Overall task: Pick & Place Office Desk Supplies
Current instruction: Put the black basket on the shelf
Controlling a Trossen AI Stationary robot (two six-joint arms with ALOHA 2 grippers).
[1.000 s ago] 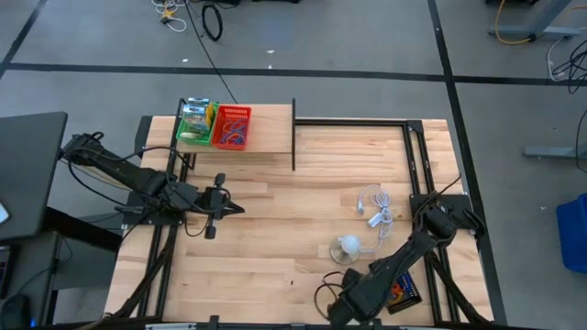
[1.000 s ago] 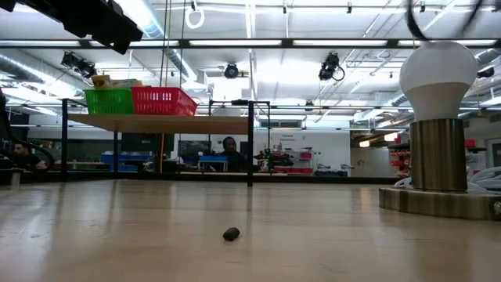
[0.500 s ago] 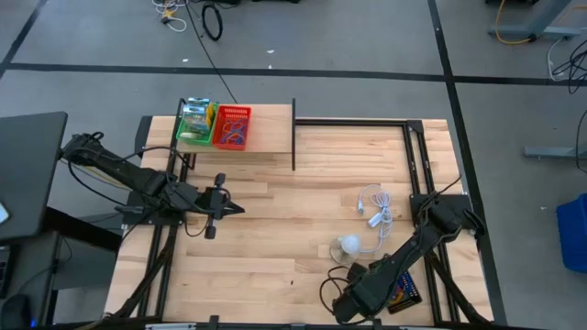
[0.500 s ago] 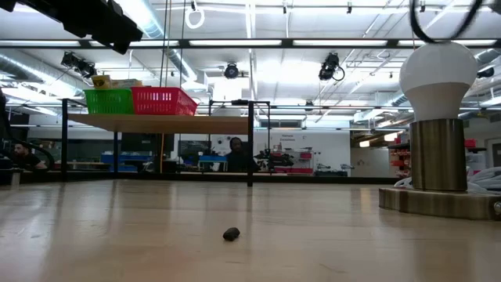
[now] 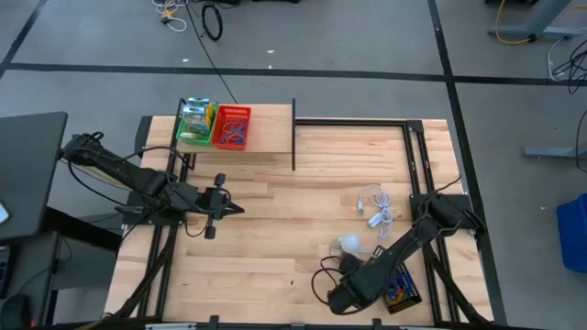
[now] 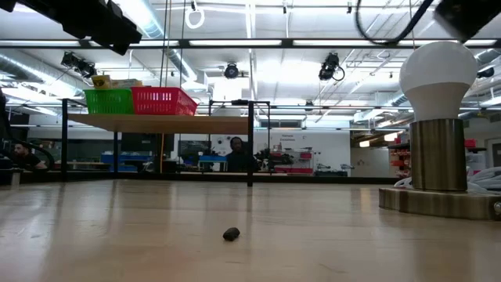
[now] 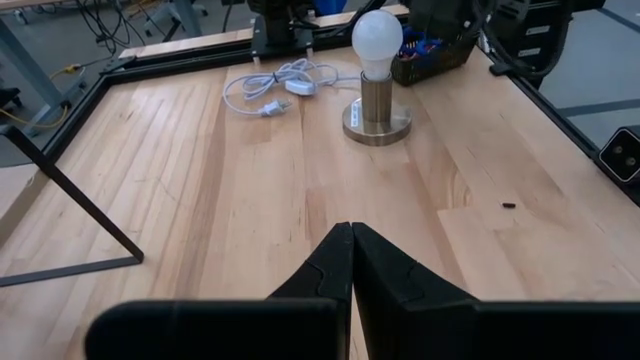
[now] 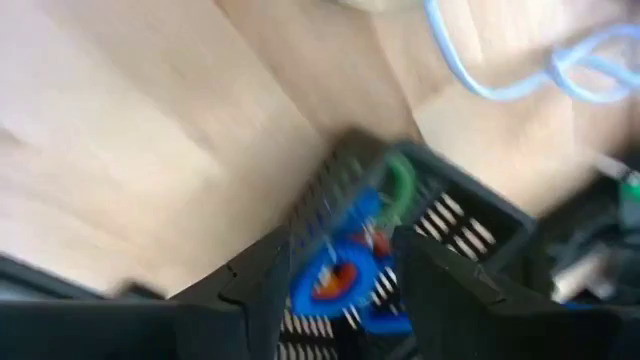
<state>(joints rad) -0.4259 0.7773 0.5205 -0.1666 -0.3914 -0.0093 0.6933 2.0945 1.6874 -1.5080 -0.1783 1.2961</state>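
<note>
Right wrist view: my right claw (image 8: 345, 255) stood over the black basket (image 8: 470, 215), its two fingers set apart, with blue loops (image 8: 340, 285) showing between them and a green loop (image 8: 402, 180) just behind. The picture was blurred, and I could not tell whether either finger touched a loop. The basket sat at the near right corner of the table (image 5: 275, 229).

I judged the step in hand to be picking one loop out of this basket. The next move called for lowering the fingers around a single loop, clear of the mesh wall, and pinching it without dragging its neighbours along.

My left claw (image 5: 217, 206) waited over the left side of the table, its fingers pressed together and holding nothing.

A lamp (image 5: 348, 246) with a white bulb stood near the black basket, and its white cord (image 5: 376, 209) lay coiled beyond it; both bordered any path across the table. A green basket (image 5: 194, 122) and a red basket (image 5: 231, 126) sat side by side on the raised shelf at the far left. A small dark speck (image 6: 231, 233) lay on the bare wood.
</note>
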